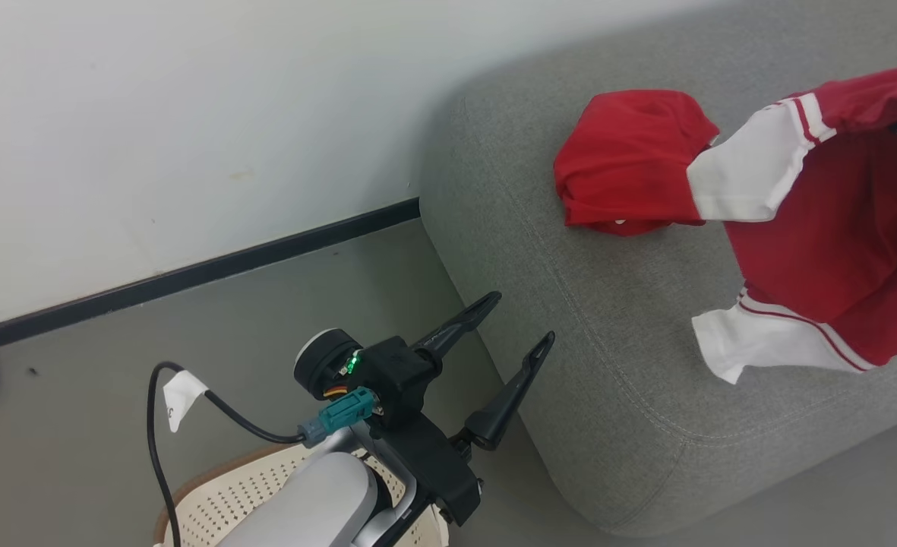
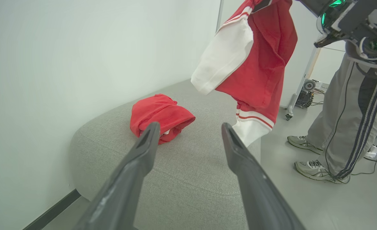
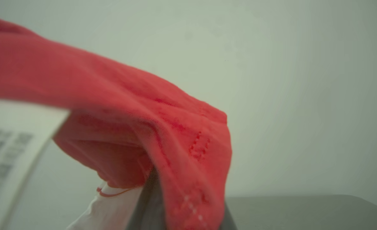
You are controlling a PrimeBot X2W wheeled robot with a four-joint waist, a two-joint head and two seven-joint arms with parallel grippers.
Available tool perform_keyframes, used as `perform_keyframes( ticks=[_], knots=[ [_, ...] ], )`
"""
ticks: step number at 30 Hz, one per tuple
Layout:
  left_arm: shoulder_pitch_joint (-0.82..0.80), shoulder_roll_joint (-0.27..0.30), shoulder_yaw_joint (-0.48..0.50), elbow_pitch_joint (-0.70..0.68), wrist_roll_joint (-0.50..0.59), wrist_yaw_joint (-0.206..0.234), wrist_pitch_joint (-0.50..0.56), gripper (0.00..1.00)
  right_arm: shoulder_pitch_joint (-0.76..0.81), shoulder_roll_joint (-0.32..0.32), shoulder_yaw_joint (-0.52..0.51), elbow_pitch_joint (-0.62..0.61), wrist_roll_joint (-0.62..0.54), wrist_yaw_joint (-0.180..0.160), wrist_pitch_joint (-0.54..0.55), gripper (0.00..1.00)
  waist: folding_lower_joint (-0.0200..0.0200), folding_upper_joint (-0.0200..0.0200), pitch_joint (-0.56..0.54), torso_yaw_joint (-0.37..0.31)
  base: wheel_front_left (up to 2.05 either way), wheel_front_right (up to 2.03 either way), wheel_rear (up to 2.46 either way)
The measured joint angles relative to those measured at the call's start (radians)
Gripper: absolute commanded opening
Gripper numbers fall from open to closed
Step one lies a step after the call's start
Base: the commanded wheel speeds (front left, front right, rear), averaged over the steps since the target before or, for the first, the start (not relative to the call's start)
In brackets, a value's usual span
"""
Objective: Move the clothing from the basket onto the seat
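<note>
Release over the cushion is, I judge, the step in hand. The right tool (image 3: 175,204) is clamped on the striped garment (image 1: 820,251), which hangs in the air above the right part of the seat (image 1: 570,319). The plain red garment (image 1: 623,171) lies on the seat, further left. The left tool (image 1: 521,317) stands apart and empty beside the seat's near edge. It is better to lower the cloth until it rests well in from that edge, and only then to part the fingers.
</note>
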Motion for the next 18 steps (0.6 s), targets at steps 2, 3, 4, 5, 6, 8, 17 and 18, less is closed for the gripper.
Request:
perform_keyframes(
  ticks=[2,3,4,5,6,8,17,18],
  knots=[
    [-0.010,0.000,-0.003,-0.010,0.001,0.000,0.004,1.00,-0.024,-0.003,-0.004,0.012,0.000,0.006,0.000,0.00,0.0000,0.0000,0.014,0.006,0.00,0.00,0.00],
    [-0.015,0.000,-0.004,-0.014,0.003,0.000,0.006,1.00,-0.041,-0.003,-0.005,0.025,0.000,0.008,0.000,0.00,0.0000,-0.0001,0.022,0.009,0.00,0.00,0.00],
    [-0.018,0.000,-0.005,-0.015,0.007,0.000,0.008,1.00,-0.057,-0.003,-0.008,0.041,0.002,0.008,0.000,0.00,0.0001,0.0000,0.029,0.011,0.00,0.00,0.00],
    [-0.021,0.000,-0.007,-0.017,0.009,0.000,0.015,1.00,-0.072,-0.003,-0.016,0.059,0.008,0.009,0.000,0.00,0.0001,0.0000,0.037,0.014,0.00,0.00,0.00],
    [-0.026,0.001,-0.011,-0.018,0.009,0.000,0.017,1.00,-0.088,-0.003,-0.024,0.079,0.016,0.009,0.000,0.00,0.0001,0.0000,0.046,0.017,0.00,0.00,0.00],
    [-0.038,-0.002,-0.013,-0.023,0.009,-0.002,0.024,1.00,-0.113,-0.004,-0.041,0.113,0.029,0.009,0.000,0.00,0.0000,0.0000,0.063,0.023,0.00,0.00,0.00],
    [-0.093,-0.018,-0.029,-0.049,0.033,-0.008,0.052,1.00,-0.253,-0.006,-0.048,0.254,0.050,0.016,0.000,0.00,0.0001,0.0000,0.145,0.051,0.00,0.00,0.00],
    [-0.098,-0.018,-0.029,-0.052,0.034,-0.008,0.053,1.00,-0.267,-0.008,-0.045,0.267,0.049,0.016,0.000,0.00,0.0002,0.0001,0.155,0.054,0.00,0.00,0.00]
  ],
)
